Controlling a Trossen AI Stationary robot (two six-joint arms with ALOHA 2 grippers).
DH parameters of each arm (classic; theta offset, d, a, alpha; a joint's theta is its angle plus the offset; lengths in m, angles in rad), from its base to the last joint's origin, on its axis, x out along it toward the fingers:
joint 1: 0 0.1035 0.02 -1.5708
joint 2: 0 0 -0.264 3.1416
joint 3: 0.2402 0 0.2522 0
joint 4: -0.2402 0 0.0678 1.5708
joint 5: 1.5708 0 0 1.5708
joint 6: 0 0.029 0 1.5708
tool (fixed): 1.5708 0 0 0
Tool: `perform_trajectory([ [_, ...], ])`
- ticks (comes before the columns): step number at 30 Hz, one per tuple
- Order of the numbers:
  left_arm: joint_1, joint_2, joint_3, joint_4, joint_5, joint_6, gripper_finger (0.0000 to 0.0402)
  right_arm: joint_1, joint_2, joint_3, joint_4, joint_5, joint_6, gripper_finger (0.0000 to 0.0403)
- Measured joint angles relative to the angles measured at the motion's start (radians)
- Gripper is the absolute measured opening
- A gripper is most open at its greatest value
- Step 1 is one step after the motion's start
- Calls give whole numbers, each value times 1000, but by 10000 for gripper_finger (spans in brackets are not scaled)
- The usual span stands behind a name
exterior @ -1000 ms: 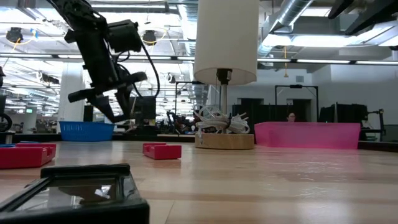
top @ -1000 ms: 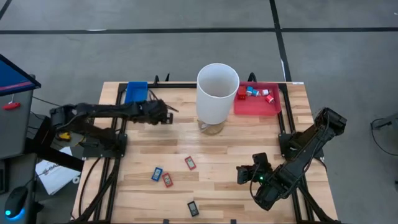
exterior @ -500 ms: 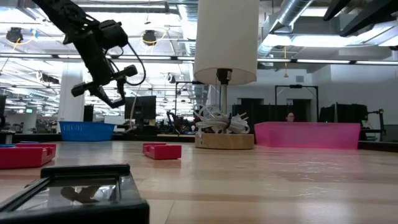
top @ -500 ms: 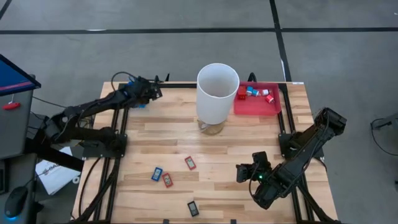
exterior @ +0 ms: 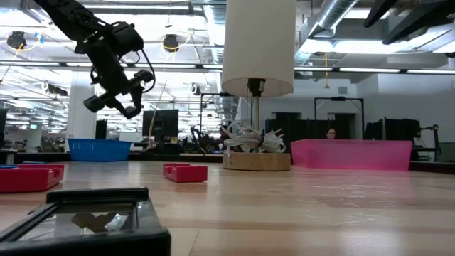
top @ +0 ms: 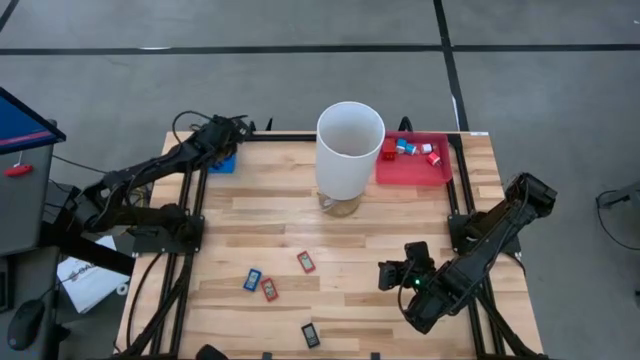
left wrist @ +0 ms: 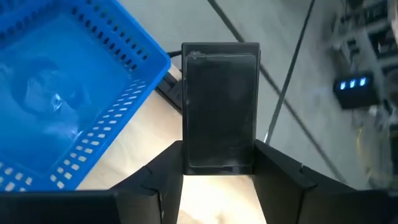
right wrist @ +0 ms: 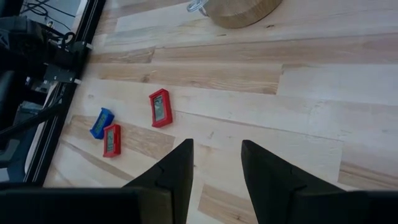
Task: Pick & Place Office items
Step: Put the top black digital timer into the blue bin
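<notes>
Now: one flat piece is carried, the rest wait.
Left gripper: clenched on a black rectangle, above the table's 10 o'clock corner.
Key relation: blue tray lies just beside the held piece, toward 9 o'clock in the wrist view; the piece's long axis runs straight out from the fingers.
Judgement: a short sideways shift should put it over the tray.
Right gripper: released, empty, hovering near 5 o'clock.
Remaining items: red rectangle and others around 6 o'clock; the right arm is nearer.
</notes>
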Motion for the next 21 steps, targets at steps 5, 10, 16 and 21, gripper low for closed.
perform_trajectory([
  [5,0,0,0,-10,-50,-156,160,0,0,0,0,1,0,128],
  [10,29,0,-2,-91,-68,-240,155,0,0,0,0,2,0,128],
  [16,44,0,-52,-81,-34,-351,166,0,0,0,0,2,0,128],
  [21,44,0,-98,-43,-47,-417,165,1,0,0,1,2,3,128],
])
